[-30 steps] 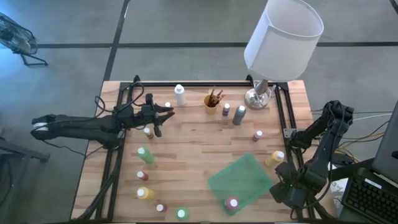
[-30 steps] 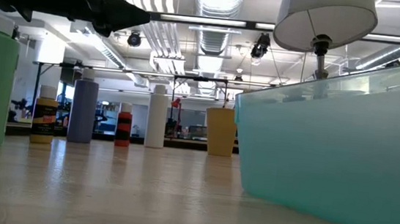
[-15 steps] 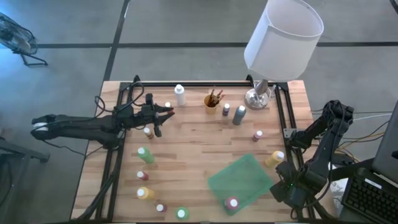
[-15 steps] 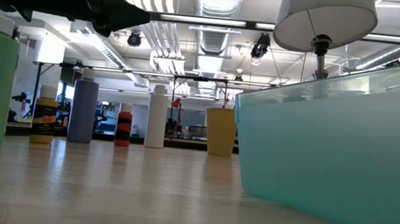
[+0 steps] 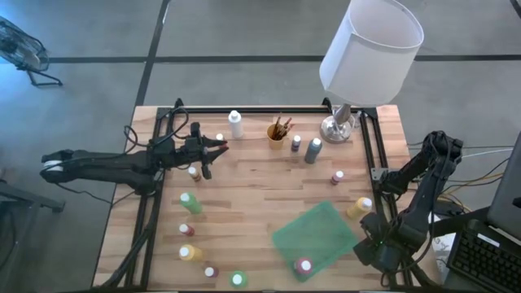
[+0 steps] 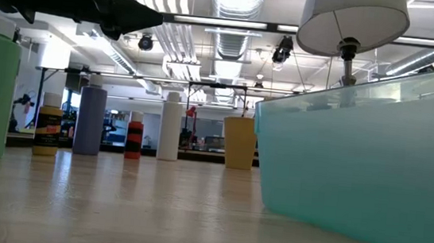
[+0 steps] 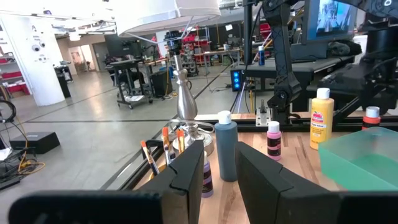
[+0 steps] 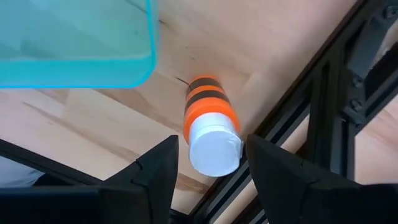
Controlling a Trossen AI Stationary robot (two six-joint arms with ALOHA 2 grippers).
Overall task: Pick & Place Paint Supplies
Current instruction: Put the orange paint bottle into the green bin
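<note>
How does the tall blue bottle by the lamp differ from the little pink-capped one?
The blue bottle is tall with a white cap; the pink-capped bottle is short. The blue bottle stands by the lamp's base, the pink-capped bottle nearer the green tray. Both stand upright.

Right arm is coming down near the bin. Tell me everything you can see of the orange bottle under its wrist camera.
The orange bottle is small and round, apparently plastic, with dark bands around its body and a white cap that is on. Seen from above, it seems to stand upright on the wooden table, between the corner of the teal bin and the black frame rail, apart from the bin. The right gripper hangs over it, fingers open to either side of the cap; no contact shows.
</note>
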